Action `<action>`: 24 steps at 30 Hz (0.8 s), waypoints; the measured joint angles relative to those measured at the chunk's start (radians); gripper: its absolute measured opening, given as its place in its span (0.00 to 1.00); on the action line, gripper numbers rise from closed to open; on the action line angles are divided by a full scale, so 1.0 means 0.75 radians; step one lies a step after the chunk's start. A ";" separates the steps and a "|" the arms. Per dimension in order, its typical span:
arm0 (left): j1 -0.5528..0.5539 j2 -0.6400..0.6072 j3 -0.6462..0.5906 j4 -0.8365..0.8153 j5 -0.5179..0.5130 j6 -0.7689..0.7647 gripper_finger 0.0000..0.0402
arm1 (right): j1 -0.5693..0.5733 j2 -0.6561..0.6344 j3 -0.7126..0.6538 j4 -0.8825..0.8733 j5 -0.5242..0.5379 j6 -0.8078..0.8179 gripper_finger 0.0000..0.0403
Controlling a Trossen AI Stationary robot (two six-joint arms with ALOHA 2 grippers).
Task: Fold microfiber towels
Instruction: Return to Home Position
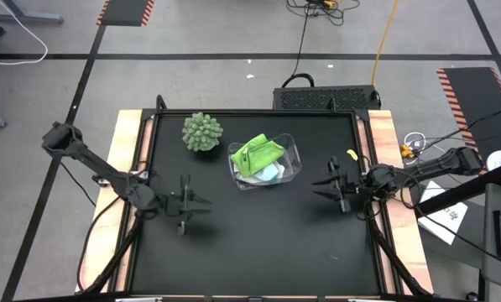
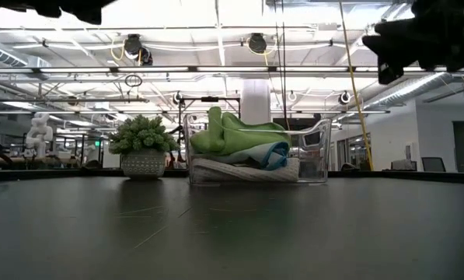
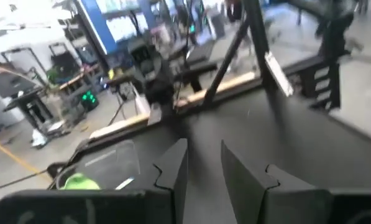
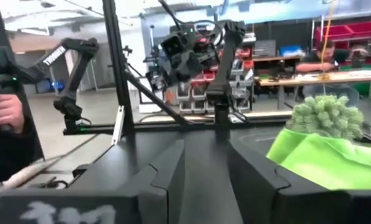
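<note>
A clear plastic bin (image 1: 293,153) stands at the table's middle, toward the far edge. In it, piled up, lie the microfiber towels: the lime green one (image 1: 258,153) on top, the light blue one (image 2: 277,154) below it, the white one (image 2: 239,171) at the bottom. My left gripper (image 1: 205,203) hovers level above the table to the bin's near left, open, with nothing between its fingers (image 3: 173,171). My right gripper (image 1: 317,186) hovers level to the bin's right, open and empty too. The green towel (image 4: 334,162) shows beside its fingers, apart from them.
A round green spiky plant (image 1: 201,132) in a pot stands left of the bin near the far edge. Bare black tabletop (image 1: 258,243) stretches between the grippers and the near edge. A person's hand (image 4: 5,112) shows beyond the table's near edge.
</note>
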 joint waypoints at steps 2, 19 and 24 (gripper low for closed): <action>0.004 -0.073 -0.043 0.046 0.014 -0.001 0.25 | 0.000 -0.025 -0.043 0.029 0.003 0.017 0.26; -0.225 -0.600 -0.303 0.153 -0.506 0.244 0.25 | 0.040 -0.086 -0.082 -0.001 0.001 0.005 0.23; -0.188 -0.624 -0.307 0.106 -0.474 0.307 0.25 | 0.021 -0.085 -0.083 -0.046 0.009 -0.016 0.23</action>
